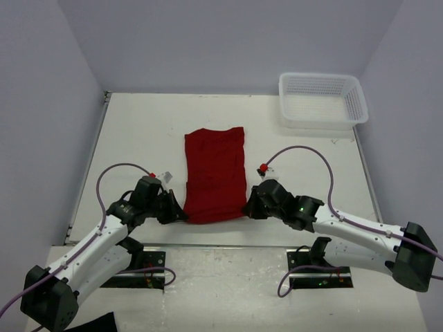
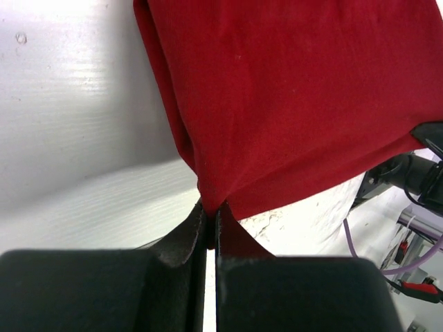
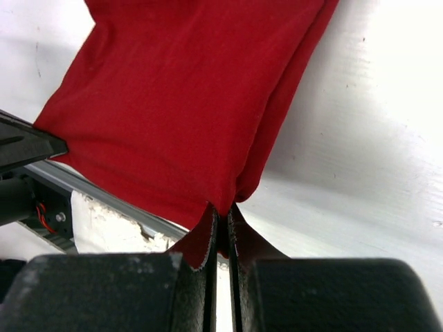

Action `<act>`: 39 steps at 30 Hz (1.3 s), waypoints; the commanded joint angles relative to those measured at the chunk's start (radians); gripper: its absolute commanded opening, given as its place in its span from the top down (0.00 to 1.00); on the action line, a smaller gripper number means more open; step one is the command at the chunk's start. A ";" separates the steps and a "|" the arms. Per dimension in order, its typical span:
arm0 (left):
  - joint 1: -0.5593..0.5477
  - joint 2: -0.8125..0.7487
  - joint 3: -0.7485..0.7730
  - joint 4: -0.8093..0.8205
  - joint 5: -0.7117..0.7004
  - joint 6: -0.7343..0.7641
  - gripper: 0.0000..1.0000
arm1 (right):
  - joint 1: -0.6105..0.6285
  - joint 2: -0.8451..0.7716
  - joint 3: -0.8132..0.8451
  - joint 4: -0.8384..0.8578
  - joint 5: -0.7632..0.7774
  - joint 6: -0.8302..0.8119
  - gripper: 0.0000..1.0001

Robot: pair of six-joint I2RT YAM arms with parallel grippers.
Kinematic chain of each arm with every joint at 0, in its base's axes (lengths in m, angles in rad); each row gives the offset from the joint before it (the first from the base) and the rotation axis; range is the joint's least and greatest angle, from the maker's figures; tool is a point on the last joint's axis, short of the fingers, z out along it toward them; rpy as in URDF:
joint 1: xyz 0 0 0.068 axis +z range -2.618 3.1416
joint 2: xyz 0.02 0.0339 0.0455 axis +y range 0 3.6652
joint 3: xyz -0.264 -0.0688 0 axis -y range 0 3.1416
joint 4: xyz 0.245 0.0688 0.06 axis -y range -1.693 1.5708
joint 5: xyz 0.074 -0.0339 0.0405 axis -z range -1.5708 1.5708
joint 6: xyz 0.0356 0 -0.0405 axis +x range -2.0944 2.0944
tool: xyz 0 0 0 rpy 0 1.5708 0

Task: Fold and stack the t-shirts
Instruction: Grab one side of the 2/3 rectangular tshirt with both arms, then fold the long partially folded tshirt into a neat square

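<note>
The dark red t-shirt (image 1: 215, 173) lies folded lengthwise into a narrow strip in the middle of the white table (image 1: 138, 131). My left gripper (image 1: 181, 215) is shut on its near left corner, with cloth pinched between the jaws in the left wrist view (image 2: 212, 216). My right gripper (image 1: 247, 208) is shut on its near right corner, seen in the right wrist view (image 3: 223, 211). The shirt (image 2: 291, 97) spreads away from both grippers (image 3: 187, 104). Its near edge stops slightly short of the table's front edge.
A white mesh basket (image 1: 322, 99) stands at the table's far right corner. A black cloth scrap (image 1: 93, 323) lies at the bottom left by the left arm's base. Grey walls close in the left, back and right.
</note>
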State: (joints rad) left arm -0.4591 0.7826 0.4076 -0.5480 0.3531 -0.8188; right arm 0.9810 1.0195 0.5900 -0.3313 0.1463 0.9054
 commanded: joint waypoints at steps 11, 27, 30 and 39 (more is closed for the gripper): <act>0.011 0.214 0.383 -0.007 -0.163 0.092 1.00 | -0.034 0.181 0.324 -0.199 0.144 -0.192 1.00; 0.126 0.762 0.796 0.123 -0.158 0.121 1.00 | -0.404 0.655 0.841 -0.253 -0.083 -0.507 1.00; 0.172 0.883 0.870 0.135 -0.135 0.125 1.00 | -0.449 0.761 0.936 -0.255 -0.137 -0.546 1.00; 0.249 1.105 1.065 0.174 -0.095 0.102 1.00 | -0.556 1.063 1.267 -0.328 -0.279 -0.626 1.00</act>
State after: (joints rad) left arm -0.2302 1.8343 1.3857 -0.4290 0.2440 -0.7219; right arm 0.4675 2.0125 1.7435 -0.6060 -0.0677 0.3408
